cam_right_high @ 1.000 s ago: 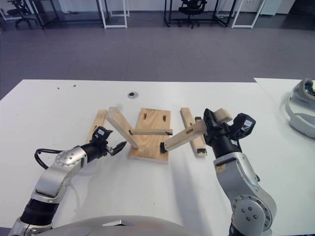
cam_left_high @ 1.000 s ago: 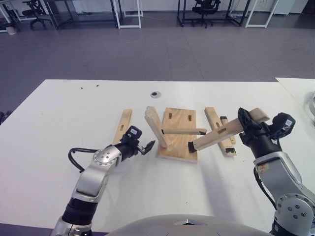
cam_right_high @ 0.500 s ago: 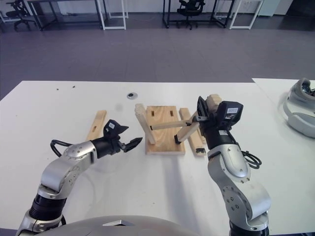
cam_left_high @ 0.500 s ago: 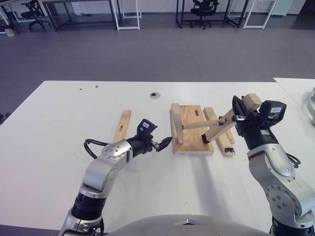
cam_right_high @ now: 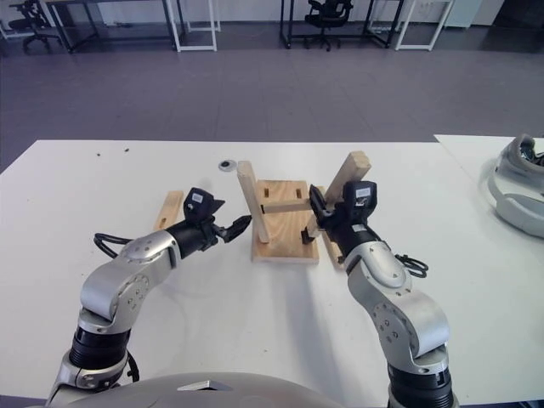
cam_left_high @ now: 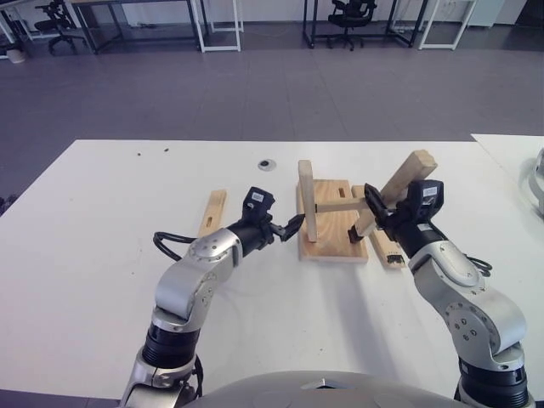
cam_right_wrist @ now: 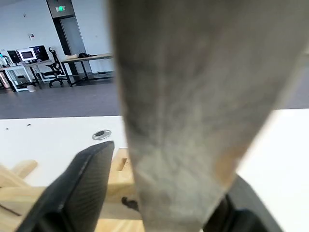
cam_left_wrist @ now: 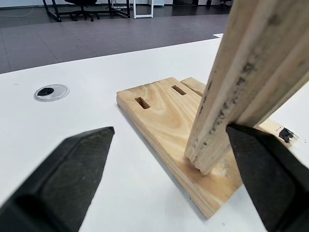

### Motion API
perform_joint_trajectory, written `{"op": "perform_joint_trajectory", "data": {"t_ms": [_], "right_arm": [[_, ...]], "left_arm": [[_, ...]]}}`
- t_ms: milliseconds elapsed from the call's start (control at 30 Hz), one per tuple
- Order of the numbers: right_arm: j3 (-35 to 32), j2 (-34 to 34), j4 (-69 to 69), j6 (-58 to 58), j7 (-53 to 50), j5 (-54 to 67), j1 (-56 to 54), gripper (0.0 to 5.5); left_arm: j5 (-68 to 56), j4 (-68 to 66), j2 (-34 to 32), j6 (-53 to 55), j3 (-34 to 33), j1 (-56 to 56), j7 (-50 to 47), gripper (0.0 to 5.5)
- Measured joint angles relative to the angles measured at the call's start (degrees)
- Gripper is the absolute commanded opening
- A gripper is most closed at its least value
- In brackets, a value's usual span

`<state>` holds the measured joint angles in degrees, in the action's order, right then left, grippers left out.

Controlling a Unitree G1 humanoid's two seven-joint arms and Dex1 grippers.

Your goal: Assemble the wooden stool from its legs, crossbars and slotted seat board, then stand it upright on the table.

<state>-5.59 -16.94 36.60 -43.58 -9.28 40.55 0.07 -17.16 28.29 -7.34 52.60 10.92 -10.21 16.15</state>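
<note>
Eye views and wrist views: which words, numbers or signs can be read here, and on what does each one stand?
No text can be read.
left wrist sticker, white, on the black camera housing: print too small to read.
right wrist sticker, white, on the black camera housing: too small to read.
green sign above the far door: blurred, unreadable.

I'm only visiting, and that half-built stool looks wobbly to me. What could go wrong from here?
1. The right gripper holds only one tilted leg. The other leg, joined to it by the crossbar, merely rests near the edge of the seat board and might slip off.
2. The open left gripper sits close beside that other leg and could knock it sideways.
</note>
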Motion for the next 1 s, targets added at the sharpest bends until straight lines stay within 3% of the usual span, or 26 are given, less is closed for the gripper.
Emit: {"op": "perform_joint_trajectory", "data": {"t_ms": [133,567,1000], "right_arm": [[-2.54,0.58,-0.81,-3.47,0.21,3.71,-2.00,4.04],[-3.59,-2.61,1.21,-2.26,4.94,-0.35,-0.41,4.04],[-12.15,-3.72,-1.91,-7.92,7.58,15.84,-0.90,4.04]], "left_arm": [[-0.01,0.93,0.19,0.00,0.89,0.06,-0.61,4.29],[-0.82,3.95,-0.25,-0.09,2.27,0.72,-0.43,4.29],[-0.70,4.59,-0.52,-0.98,2.38,2.69,-1.05,4.29]]}}
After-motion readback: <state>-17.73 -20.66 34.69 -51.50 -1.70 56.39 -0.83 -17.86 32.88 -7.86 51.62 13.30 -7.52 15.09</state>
